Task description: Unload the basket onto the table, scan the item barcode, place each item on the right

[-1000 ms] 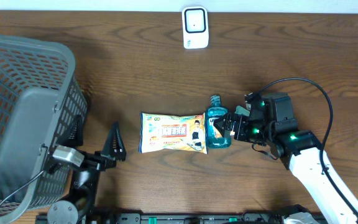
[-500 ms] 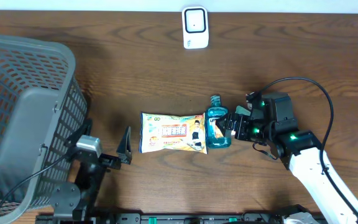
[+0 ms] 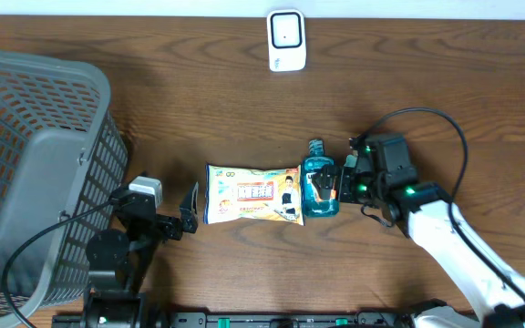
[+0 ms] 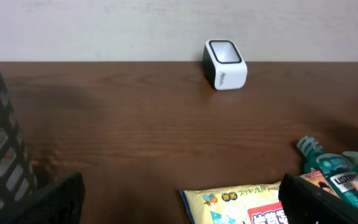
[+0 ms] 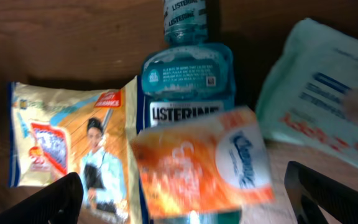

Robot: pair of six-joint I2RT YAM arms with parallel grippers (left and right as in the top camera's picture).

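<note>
Brown wood bench carries my items: the blue mouthwash bottle lies mid-bench, touching the yellow snack packet on its left. My right tool stands wide just beside the bottle. My left tool stands wide near the packet. The white scanner sits at the far edge.

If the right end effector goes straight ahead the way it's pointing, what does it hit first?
Probably the tissue pack, right ahead of the right end effector and overlapping the bottle; depth is unclear.
</note>
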